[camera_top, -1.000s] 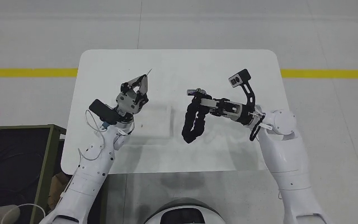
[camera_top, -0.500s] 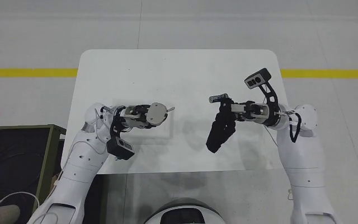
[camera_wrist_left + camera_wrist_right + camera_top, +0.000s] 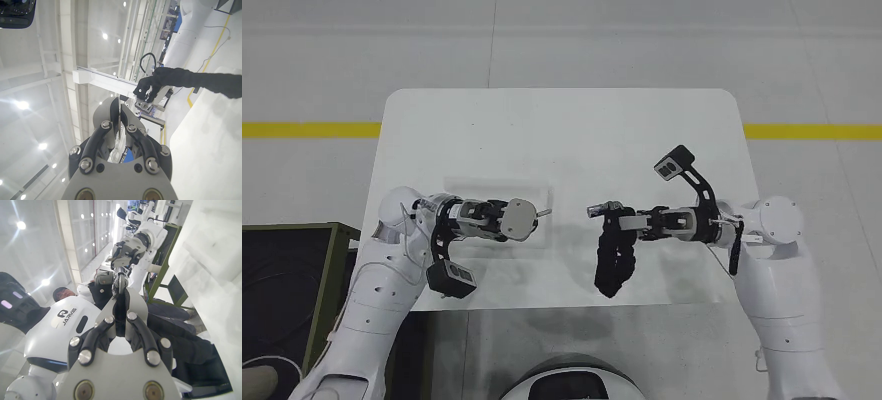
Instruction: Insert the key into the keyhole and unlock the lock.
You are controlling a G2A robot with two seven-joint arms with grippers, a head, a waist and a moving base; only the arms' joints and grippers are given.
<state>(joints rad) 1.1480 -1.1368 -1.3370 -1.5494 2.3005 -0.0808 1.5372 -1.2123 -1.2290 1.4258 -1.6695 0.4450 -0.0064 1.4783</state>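
Your left gripper (image 3: 530,215) is closed flat on the key (image 3: 119,119), with the blade pinched edge-on between the pads and the tip projecting toward the other arm; your right gripper (image 3: 616,214) is clamped tight on the fabric-covered end of the lock (image 3: 595,211), holding it over the table (image 3: 562,130) with the keyhole (image 3: 144,105) turned toward the key. Key tip and lock face are near but apart; insertion is not yet begun.

Procedure for this step: bring the blade onto the axis of the keyhole before you advance; correct height and yaw first, then close the gap slowly along that one line; use the right arm as a fixed support. The slot probably lies close to the blade's orientation, but it shows too small in the left wrist view to confirm; roll the wrist if the tip refuses entry; do not force it.

Obstructions: the black sleeve (image 3: 610,265) wraps close round the lock head and hangs below it; keep the key tip off the fabric.
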